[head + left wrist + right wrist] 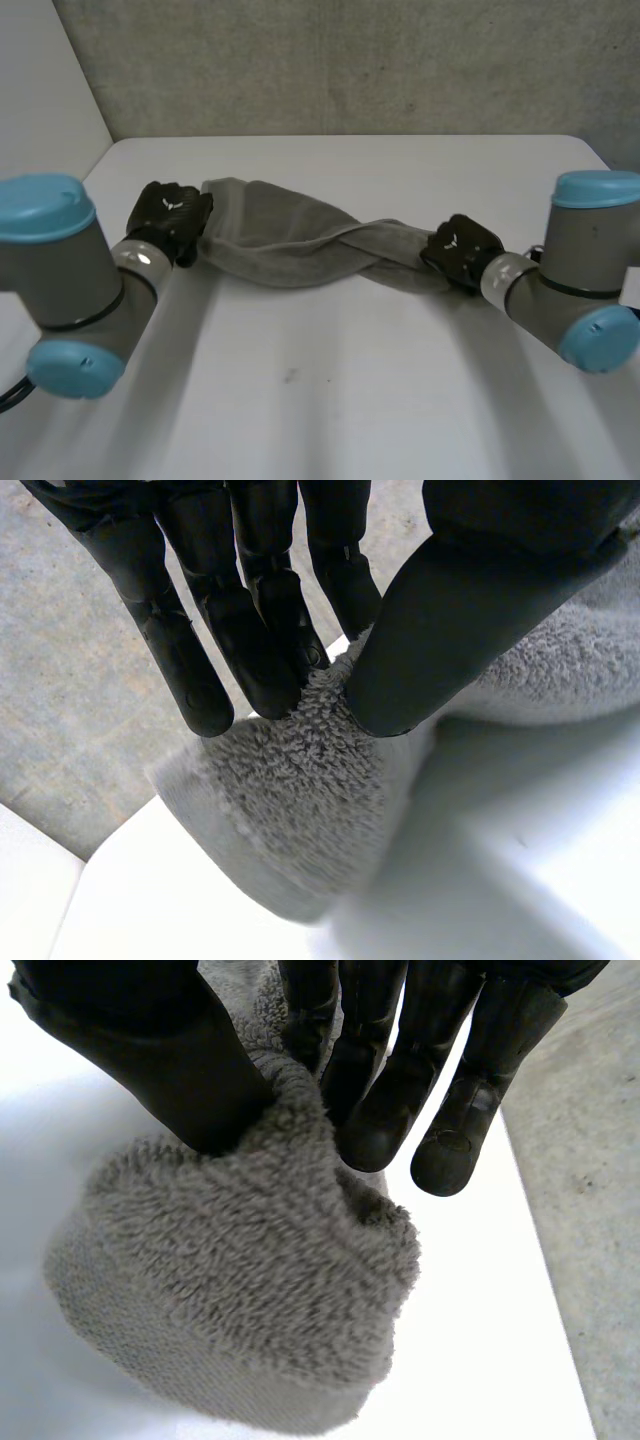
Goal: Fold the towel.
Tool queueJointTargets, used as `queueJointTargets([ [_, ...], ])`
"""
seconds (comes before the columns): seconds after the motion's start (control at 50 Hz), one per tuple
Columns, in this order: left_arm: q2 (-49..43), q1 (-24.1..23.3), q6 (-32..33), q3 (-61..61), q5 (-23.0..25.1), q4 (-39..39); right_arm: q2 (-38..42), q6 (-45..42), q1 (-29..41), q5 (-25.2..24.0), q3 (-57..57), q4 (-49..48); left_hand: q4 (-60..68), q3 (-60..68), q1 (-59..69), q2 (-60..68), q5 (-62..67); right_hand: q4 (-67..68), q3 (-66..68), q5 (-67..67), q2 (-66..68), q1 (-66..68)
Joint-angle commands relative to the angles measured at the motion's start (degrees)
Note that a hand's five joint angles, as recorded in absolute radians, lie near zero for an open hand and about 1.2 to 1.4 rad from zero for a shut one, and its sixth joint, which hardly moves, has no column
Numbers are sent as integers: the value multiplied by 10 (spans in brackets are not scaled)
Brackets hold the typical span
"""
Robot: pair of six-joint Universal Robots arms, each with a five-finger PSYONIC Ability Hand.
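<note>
1. Towel ends are each clamped in a hand. The left robot hand pinches one end between its nearly straight fingers and its thumb, with the terry pile bunched up where they meet.
2. The right robot hand grips the other end the same way, its thumb on one side of a thick fold and its fingers pressing into the cloth from the other.
3. Past each grip, a short rounded stub of grey cloth pokes out beyond the fingertips, showing a hemmed edge.
4. Between the two hands the towel runs as one long band across the far half of the white desk. It is broad and loosely gathered near the left robot hand, then narrows and twists like a rope toward the right robot hand.
5. The band sags slightly in the middle and a soft shadow lies on the desk under it. Whether it touches the desk there cannot be told.
6. The left arm and the right arm, grey with light-blue caps, reach in from the two near sides.
7. A small dark speck marks the desk nearer the camera, well apart from the towel.
8. A rough grey wall stands behind the desk's far edge.
</note>
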Motion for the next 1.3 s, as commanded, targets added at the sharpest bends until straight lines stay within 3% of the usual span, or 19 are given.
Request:
queueJointTargets([
  [0.02,83,-1,-2,-89,1,1,-101,-12,-25,-18,100,32,101,102,123,102,114,32,35,37,38,52],
  [0.04,83,-1,-2,-89,1,1,-121,-13,-29,-27,117,42,101,102,123,102,114,-119,-116,-114,-113,-99],
  [0.06,99,-1,-2,-104,2,1,-121,-13,-29,-27,117,42,101,102,123,102,114,-120,-117,-116,-114,-100],
  [0.1,110,-1,-2,-116,2,2,-154,-8,-47,-50,134,52,101,102,123,102,114,-503,-500,-499,-497,-484],
  [0.12,118,-1,-2,-126,3,2,-154,-8,-47,-50,134,52,101,102,123,102,114,-505,-502,-501,-499,-486],
  [0.16,126,-1,-1,-134,6,2,-173,6,-67,-57,136,50,101,102,123,102,114,-656,-653,-652,-650,-637],
  [0.22,139,0,-2,-147,17,2,-177,25,-72,-54,130,50,101,102,123,102,114,-665,-662,-661,-659,-645],
  [0.28,147,0,1,-154,19,2,-177,97,-72,-52,101,51,101,102,123,102,114,-668,-665,-663,-662,-648],
  [0.32,149,0,1,-155,19,2,-176,195,-79,-53,57,54,101,102,123,102,114,-667,-664,-662,-661,-647],
  [0.38,150,1,2,-155,19,2,-170,246,-80,-53,32,55,101,102,123,102,114,-657,-654,-652,-651,-637],
  [0.42,152,2,2,-155,19,2,-135,327,-81,-53,-27,69,101,102,123,102,114,-630,-627,-626,-624,-610],
  [0.48,160,8,2,-155,19,2,-91,369,-80,-53,-100,125,101,102,123,102,114,-606,-603,-602,-600,-587],
  [0.64,187,21,2,-156,20,2,46,411,-66,-65,-287,289,101,102,123,102,114,-537,-534,-533,-531,-518],
  [0.8,195,26,2,-155,21,2,150,463,-44,-113,-396,339,101,102,123,102,114,-537,-534,-533,-531,-517],
  [1.16,199,43,2,-155,26,16,202,484,-1,-117,-415,340,101,102,123,102,114,-534,-531,-530,-528,-514],
  [1.26,199,43,2,-156,33,16,203,482,2,-117,-416,340,101,102,123,102,114,-443,-440,-439,-437,-423],
  [1.3,199,44,2,-156,33,17,200,481,2,-118,-417,340,101,102,123,102,114,-336,-333,-332,-330,-316],
])
